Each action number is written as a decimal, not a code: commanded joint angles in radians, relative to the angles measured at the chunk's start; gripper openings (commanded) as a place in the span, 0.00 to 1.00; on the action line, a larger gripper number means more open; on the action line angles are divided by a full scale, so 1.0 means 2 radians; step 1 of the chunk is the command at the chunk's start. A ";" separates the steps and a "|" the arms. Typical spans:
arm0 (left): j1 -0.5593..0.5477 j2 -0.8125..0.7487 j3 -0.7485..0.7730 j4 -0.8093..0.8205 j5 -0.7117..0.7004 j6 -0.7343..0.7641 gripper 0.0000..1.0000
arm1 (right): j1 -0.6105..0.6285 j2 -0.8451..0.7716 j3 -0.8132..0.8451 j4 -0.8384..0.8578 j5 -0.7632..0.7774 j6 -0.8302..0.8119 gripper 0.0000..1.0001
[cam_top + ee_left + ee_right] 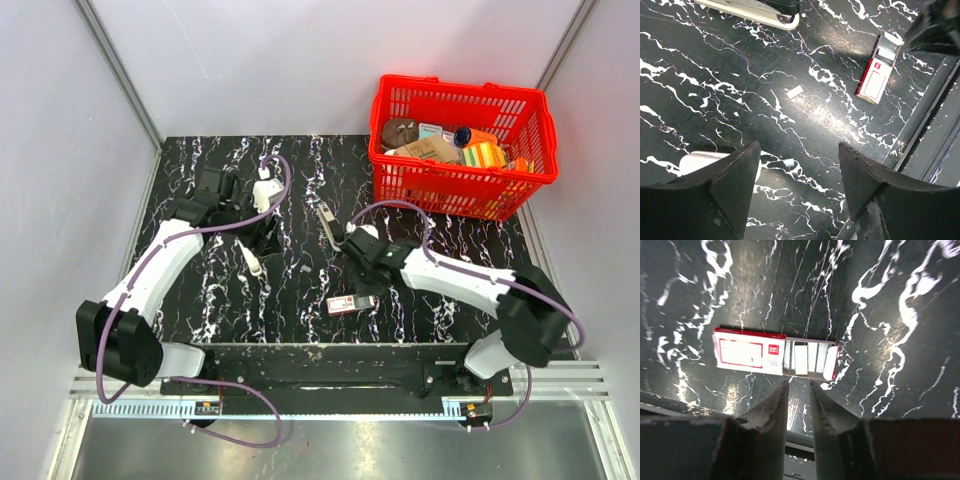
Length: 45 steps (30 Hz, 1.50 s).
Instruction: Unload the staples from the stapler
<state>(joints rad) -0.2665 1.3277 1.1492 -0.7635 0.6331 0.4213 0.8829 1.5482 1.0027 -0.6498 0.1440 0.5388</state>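
The slim grey-silver stapler (327, 225) lies flat in the middle of the table, between the two grippers and touched by neither. The left wrist view shows it as a pale bar with a dark part (765, 17), cut off by the top edge. My left gripper (267, 240) (799, 150) hovers left of it, wide open and empty. My right gripper (368, 280) (799, 382) points at the near edge, jaws a narrow gap apart with nothing between them. Just past its tips lies the red-and-white staple box (750, 352) (352, 303) (875, 80), slid open with staple strips (810, 359) showing.
A slim white bar (250, 262) (695, 161) lies under my left gripper, partly hidden by a finger. Two small white scraps (795, 91) (788, 162) sit on the black marbled table. A red basket (455, 185) of items stands at the back right. The metal rail (925, 130) runs along the near edge.
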 commanded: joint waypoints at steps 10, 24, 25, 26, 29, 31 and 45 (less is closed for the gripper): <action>-0.098 0.127 0.001 0.049 -0.157 0.117 0.67 | -0.001 -0.046 -0.021 0.037 0.076 0.005 0.18; -0.177 0.234 0.042 0.083 -0.214 0.192 0.68 | -0.093 -0.121 -0.114 0.109 0.008 0.016 0.18; -0.179 0.237 0.043 0.089 -0.219 0.193 0.68 | -0.093 -0.121 -0.115 0.109 0.008 0.015 0.18; -0.180 0.240 0.044 0.094 -0.222 0.195 0.68 | -0.095 -0.119 -0.116 0.112 0.007 0.015 0.18; -0.185 0.250 0.045 0.098 -0.225 0.200 0.68 | -0.097 -0.118 -0.120 0.118 0.004 0.015 0.18; -0.186 0.255 0.046 0.096 -0.221 0.205 0.68 | -0.101 -0.119 -0.122 0.120 0.002 0.014 0.18; -0.187 0.270 0.050 0.103 -0.208 0.203 0.63 | -0.107 -0.117 -0.125 0.126 -0.004 0.015 0.15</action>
<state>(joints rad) -0.6361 1.8549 1.2087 -0.5808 0.2016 0.8200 0.6750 1.3258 0.7567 -0.4305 0.1371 0.5591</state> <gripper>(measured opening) 0.645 0.160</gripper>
